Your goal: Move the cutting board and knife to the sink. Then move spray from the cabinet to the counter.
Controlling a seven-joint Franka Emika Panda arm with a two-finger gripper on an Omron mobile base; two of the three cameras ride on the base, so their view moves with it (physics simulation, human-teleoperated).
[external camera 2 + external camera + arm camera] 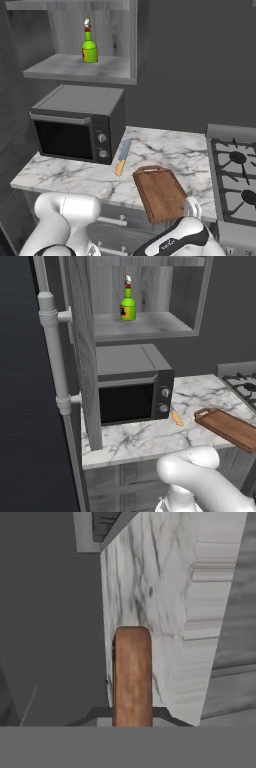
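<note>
We have the gripper (191, 206) at the near edge of the cutting board (159, 192), which is held in the air above the counter (70, 172) with its near end past the front edge. In the hand view the board (132, 674) runs edge-on up from between the fingers, so we judge the jaws pressed together on it, pinching its near edge. The step in hand is the first one: carry the board to the sink.

To do it well:

1. Confirm the pinch before moving off. The grip sits at one end, so the far end with the short handle will tend to sag and twist; move slowly and keep the board level.
2. Keep its underside off the counter during any sideways travel.
3. Mind the neighbours. The knife (122, 157) lies just beside the board's handle end, near the microwave (75, 127); a dragged board could sweep it away. The stove (235, 175) is close on the other side.
4. Keep the wrist steady during the drive to the sink, since a long board swings wide.

The spray (89, 47) stands upright on the cabinet (75, 67) shelf above the microwave, untouched; it comes last.
</note>
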